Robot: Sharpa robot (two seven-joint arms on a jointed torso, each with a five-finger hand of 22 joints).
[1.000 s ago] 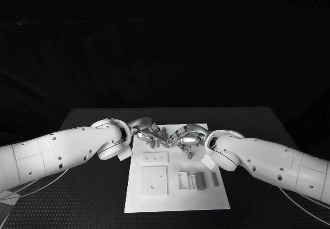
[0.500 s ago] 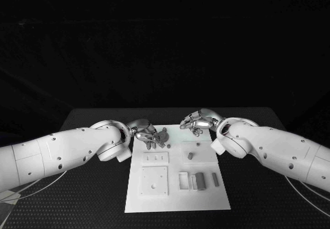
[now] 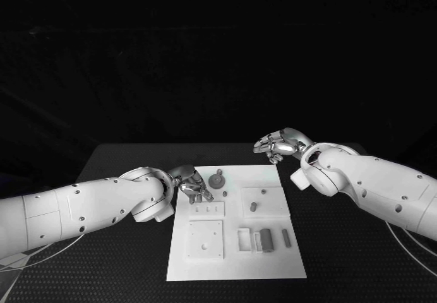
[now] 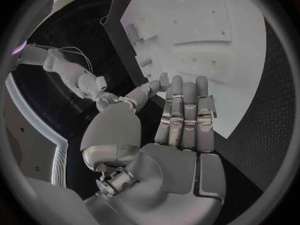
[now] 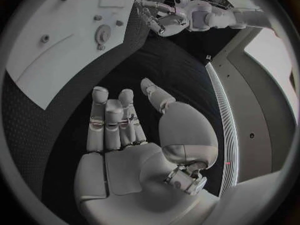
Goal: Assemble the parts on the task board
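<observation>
While the task board [image 3: 235,221] lies mid-table with grey parts [image 3: 264,239] on it in the head view, the left hand [image 4: 175,120] in its wrist view is nearly closed on a small part and the right hand [image 5: 125,130] in its own is part open, holding nothing.

The white rectangular task board [image 3: 232,268] is lying in the middle of the black counter [image 3: 119,158]. A round grey gear part [image 3: 218,180] is sitting near its far edge, a short upright grey peg [image 3: 252,206] nearer, and slim grey bar parts [image 3: 266,239] nearest.
</observation>
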